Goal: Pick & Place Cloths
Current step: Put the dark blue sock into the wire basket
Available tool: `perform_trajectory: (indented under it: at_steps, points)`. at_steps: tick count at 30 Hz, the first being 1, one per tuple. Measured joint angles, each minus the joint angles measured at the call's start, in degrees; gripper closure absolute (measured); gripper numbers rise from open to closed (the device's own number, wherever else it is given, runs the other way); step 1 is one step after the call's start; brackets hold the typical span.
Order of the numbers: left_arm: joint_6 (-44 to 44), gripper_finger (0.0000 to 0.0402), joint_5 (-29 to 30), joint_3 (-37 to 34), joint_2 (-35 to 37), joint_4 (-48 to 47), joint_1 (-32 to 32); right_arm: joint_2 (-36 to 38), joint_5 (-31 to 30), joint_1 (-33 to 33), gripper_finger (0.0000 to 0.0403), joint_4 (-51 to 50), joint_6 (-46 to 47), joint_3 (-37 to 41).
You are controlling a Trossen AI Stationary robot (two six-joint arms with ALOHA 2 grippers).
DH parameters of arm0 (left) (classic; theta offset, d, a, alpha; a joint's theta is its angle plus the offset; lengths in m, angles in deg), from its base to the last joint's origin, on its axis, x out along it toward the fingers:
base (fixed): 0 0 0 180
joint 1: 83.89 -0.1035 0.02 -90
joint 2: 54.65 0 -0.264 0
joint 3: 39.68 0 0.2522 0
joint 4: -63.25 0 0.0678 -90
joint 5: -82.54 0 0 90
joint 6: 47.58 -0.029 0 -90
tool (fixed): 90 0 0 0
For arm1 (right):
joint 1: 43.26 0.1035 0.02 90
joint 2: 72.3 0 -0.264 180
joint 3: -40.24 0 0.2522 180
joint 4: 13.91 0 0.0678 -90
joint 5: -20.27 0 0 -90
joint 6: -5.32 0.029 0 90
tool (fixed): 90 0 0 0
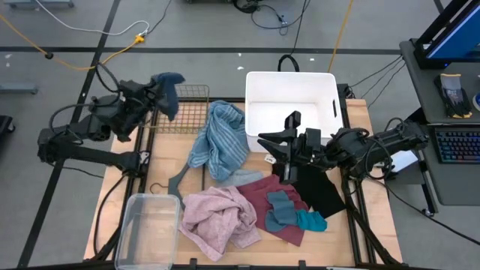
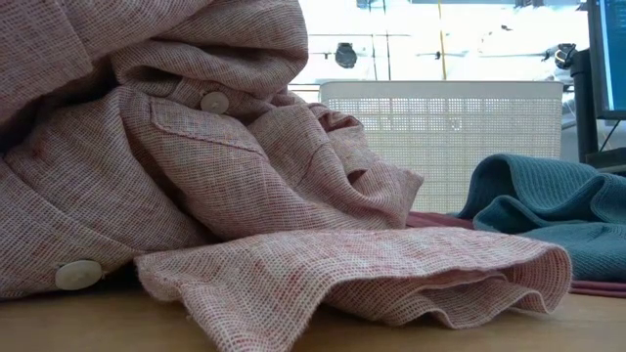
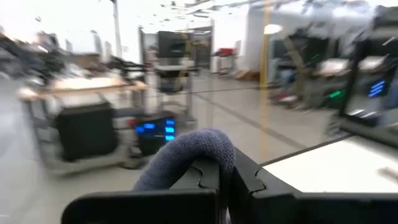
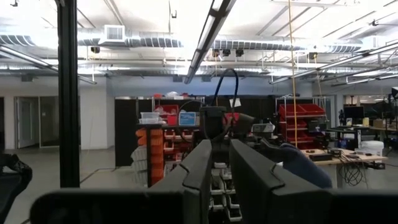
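Observation:
My left gripper (image 1: 159, 94) is raised over the table's far left corner and shut on a small navy cloth (image 1: 171, 88). My right gripper (image 1: 268, 141) hovers level in front of the white bin (image 1: 330, 90). Its fingers are close together with nothing between them in the right wrist view (image 4: 221, 168). On the table lie the blue-striped towel (image 1: 221, 142), the pink cloth (image 1: 217, 214), the maroon cloth (image 1: 259, 193), teal pieces (image 1: 292, 214) and the black shorts (image 1: 321, 189), which lie partly under the right arm. My left gripper pinches a fold of the navy cloth (image 3: 193, 155) between its two fingers. The fabric bulges over the fingertips (image 3: 249, 180). The fingers are roughly level and point toward the table's right. The cloth is lifted clear and its free end (image 1: 172, 109) hangs below the gripper.
A wire rack (image 1: 187, 112) sits under the left gripper. A grey hanger (image 1: 176, 180) lies beside the towel, and a clear plastic tub (image 1: 146, 225) stands at the near left. In the low view the pink cloth (image 2: 196, 147) fills the foreground, with the bin (image 2: 440, 127) behind it.

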Motion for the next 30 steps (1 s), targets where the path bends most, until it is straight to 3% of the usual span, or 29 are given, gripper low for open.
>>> perform_trajectory:
  at_steps: [5, 9, 17, 30]
  points:
    - [-4.29, 0.0401, 0.09, 0.0, -2.53, -1.77, -4.83, 0.0, 0.0, 0.0, 0.0348, -1.01, 0.02, 0.02]
    - [-2.77, 0.0401, -0.21, 0.0, -4.99, -8.03, -9.59, 0.0, 0.0, -0.01, 0.0348, -1.76, 0.68, 0.02]
    - [3.9, 0.0401, -8.03, 0.0, -9.38, -15.36, -19.39, -0.02, 0.0, 0.0, 0.0348, -2.25, 0.68, 0.02]
    - [4.71, 0.0401, -17.76, 0.0, -13.42, -13.99, -30.12, -0.02, 0.0, 0.0, 0.0348, -2.27, 0.68, 0.02]
